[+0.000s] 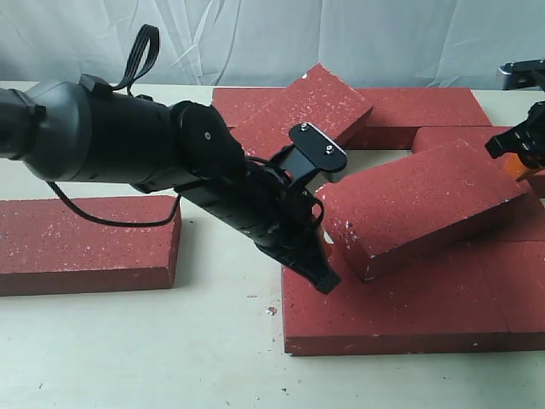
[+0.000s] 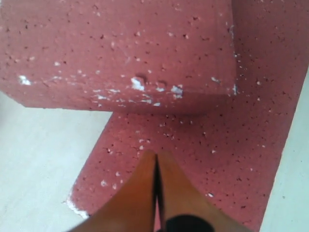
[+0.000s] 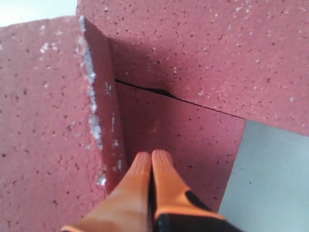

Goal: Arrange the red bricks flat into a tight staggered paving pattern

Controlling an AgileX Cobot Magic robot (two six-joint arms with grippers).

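Several red bricks lie on the table. One tilted brick rests askew on top of flat bricks at the front right. Another tilted brick leans on the back row. A lone brick lies flat at the left. My left gripper is shut and empty, its tip above the flat brick just in front of the tilted brick's end. My right gripper is shut and empty at the right edge, its fingertips beside the raised brick's side.
A white curtain hangs behind the table. Pale tabletop shows at the front left and in a gap among the back bricks. A black cable loops off the left arm.
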